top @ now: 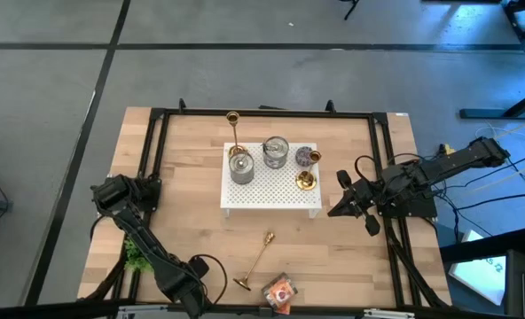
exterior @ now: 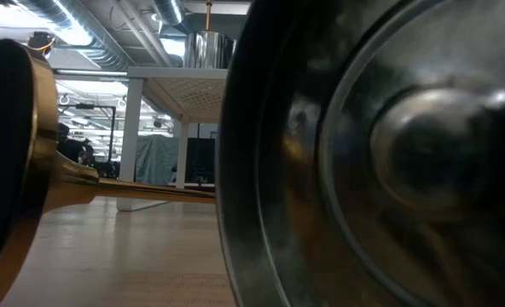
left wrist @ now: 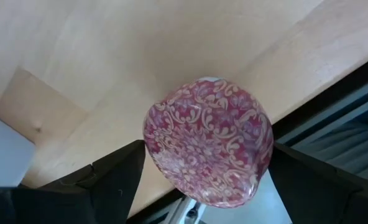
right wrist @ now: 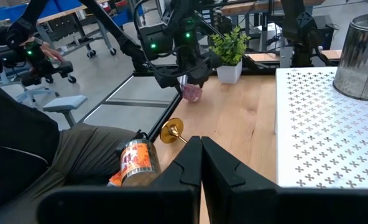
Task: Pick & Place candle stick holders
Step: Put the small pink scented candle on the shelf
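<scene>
Three candle stick holders are visible, placed here relative to the white perforated stand [top: 271, 190] at the middle of the wooden table [top: 191, 239]. One tall candle stick holder [top: 234, 133] stands upright at the stand's far left corner. One short candle stick holder [top: 308, 180] stands on the stand's right side, near its front edge. The third candle stick holder [top: 258, 261] lies on its side on the table in front of the stand, its round base toward the table's near edge; in the low view its base [exterior: 14, 170] fills the left of the picture.

Two silver tins stand on the stand: one tin [top: 241, 167] at the left and one tin [top: 276, 152] at the middle rear. One small purple candle [top: 306, 157] sits right of the second tin, just behind the short holder. One jar or tin with an orange label [top: 280, 291] lies on the table near its front edge, right of the fallen holder's base.

The left gripper [left wrist: 199, 180] is at the table's near left edge, well in front of the stand; its fingers stand apart on either side of a pink patterned round candle [left wrist: 209, 140], whether touching it cannot be told. The right gripper [top: 340, 209] waits just right of the stand, its fingers together and empty. One small potted plant [right wrist: 229, 53] stands at the table's left edge.
</scene>
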